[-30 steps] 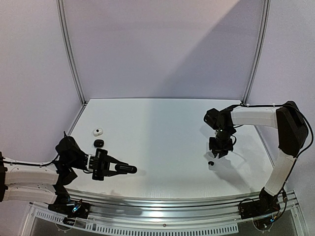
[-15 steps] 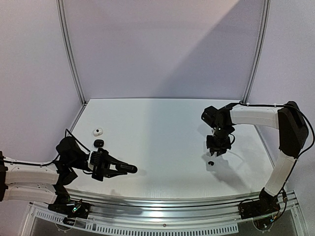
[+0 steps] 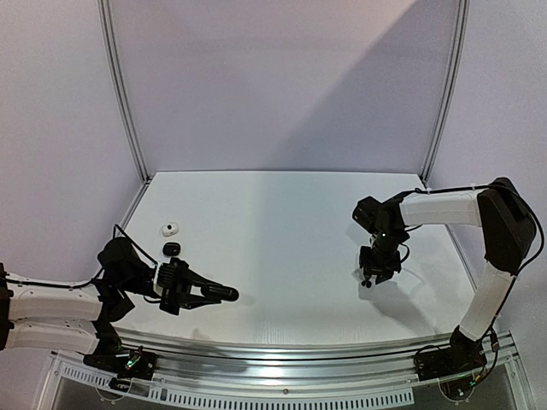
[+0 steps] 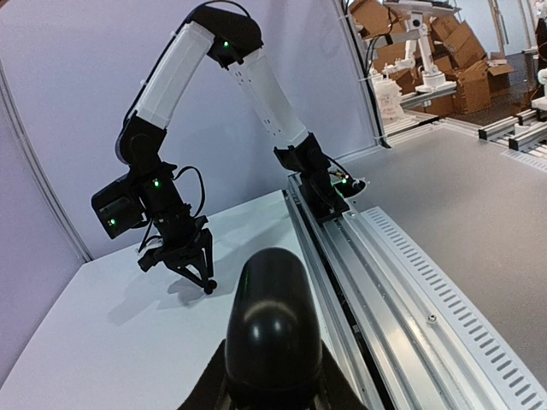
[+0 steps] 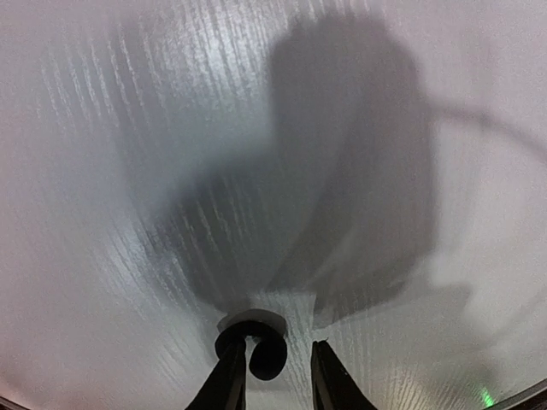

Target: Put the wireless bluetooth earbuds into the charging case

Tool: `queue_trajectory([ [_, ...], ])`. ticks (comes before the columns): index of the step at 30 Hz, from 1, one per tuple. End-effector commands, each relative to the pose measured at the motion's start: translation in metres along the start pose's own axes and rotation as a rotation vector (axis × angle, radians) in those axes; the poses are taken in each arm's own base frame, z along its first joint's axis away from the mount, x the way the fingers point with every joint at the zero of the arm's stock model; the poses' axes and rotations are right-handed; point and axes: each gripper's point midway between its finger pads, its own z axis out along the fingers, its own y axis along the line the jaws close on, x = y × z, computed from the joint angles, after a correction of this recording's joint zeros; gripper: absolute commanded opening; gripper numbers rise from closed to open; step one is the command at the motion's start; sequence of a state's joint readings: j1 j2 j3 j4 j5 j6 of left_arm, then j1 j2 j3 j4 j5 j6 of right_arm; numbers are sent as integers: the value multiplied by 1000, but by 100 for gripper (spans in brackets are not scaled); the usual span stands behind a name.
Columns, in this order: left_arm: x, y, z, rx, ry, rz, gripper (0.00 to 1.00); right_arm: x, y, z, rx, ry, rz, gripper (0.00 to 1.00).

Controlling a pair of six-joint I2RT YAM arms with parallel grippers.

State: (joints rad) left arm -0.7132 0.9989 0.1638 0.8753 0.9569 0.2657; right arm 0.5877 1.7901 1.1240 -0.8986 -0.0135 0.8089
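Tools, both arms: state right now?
Left tool: closed, holding a black case.
Right tool: open, straddling a black earbud, not clamped on it.

Smooth, glossy black plastic on the charging case (image 4: 272, 316), with a bright highlight on its dome. Same glossy black on the tiny earbud (image 5: 267, 359). Matt white desk (image 5: 128, 171), finely ribbed, with a faint sheen. Bare, dull, slotted metal along the near rail (image 4: 410, 282). Smooth white plastic arm shells (image 4: 171, 73).
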Motion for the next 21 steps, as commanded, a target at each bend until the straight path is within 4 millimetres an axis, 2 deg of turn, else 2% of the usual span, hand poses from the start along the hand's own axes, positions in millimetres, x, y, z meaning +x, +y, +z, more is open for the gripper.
queue_trajectory([
  [1,-1,2,0,-7,6,11,0,-2,4,9,-20,6,30,25],
  [6,0,3,0,-9,8,12,0,3,4,13,-34,22,32,20],
  [10,0,3,0,-9,8,13,0,6,5,12,-47,31,39,21],
  [17,0,4,0,-11,9,13,0,15,11,24,-99,72,67,20],
  [21,0,4,0,-14,11,11,0,14,11,27,-89,71,62,10],
])
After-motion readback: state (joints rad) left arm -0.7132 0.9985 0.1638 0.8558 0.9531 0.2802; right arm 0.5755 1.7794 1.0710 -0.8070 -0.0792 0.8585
